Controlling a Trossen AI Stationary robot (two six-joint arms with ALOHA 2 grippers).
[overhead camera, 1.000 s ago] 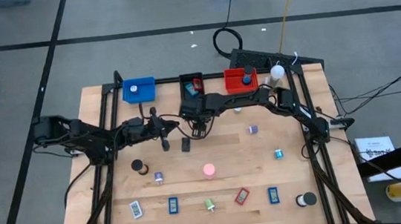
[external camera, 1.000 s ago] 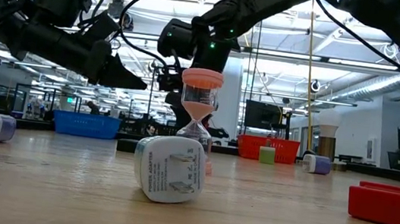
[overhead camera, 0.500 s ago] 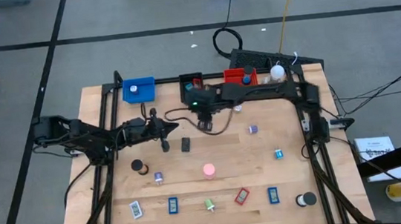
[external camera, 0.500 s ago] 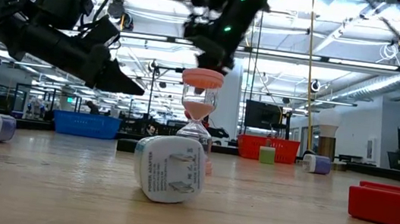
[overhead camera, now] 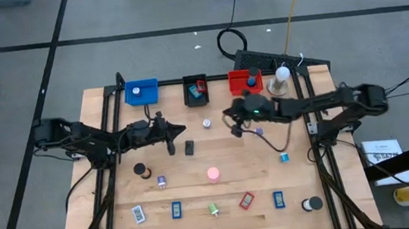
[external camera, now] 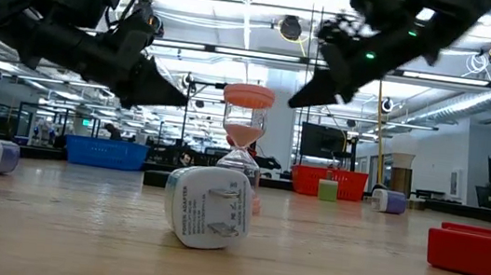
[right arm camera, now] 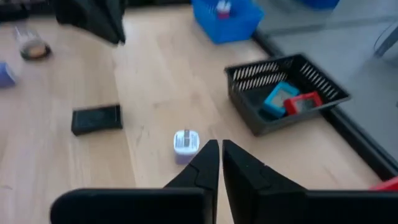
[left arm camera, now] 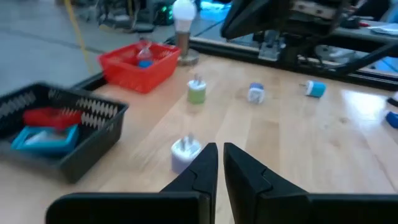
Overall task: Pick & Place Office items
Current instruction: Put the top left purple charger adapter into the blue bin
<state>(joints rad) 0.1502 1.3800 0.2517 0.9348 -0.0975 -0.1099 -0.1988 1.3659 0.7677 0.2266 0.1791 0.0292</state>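
Across the wooden worktop point(overhead camera: 225, 162), about 12 office items lie scattered, well apart from one another, under 2 dark arms. A white plug adapter point(overhead camera: 207, 122) sits near the far edge, between the left gripper point(overhead camera: 170, 137) and the right gripper point(overhead camera: 229, 121); both hang above the worktop with fingers pressed together, holding nothing. A flat black rectangle point(overhead camera: 190, 147) lies just beside the left gripper. Nearer the middle stand a pink hourglass point(overhead camera: 213, 174), a black cylinder point(overhead camera: 141, 169) and a small purple piece point(overhead camera: 162, 181).

Along the near edge lie 5 pieces in a row: a white card point(overhead camera: 138, 214), a blue rectangle point(overhead camera: 176, 210), a green plug point(overhead camera: 214, 209), a red rectangle point(overhead camera: 246, 200) and another blue rectangle point(overhead camera: 279, 199).

At the far edge stand 3 trays. The blue tray point(overhead camera: 141, 91) holds 1 white piece, the black tray point(overhead camera: 196, 89) a teal and a red rectangle, the red tray point(overhead camera: 244, 81) a dark-topped item. A white ball-topped stand point(overhead camera: 282, 76) stands beside the red tray.
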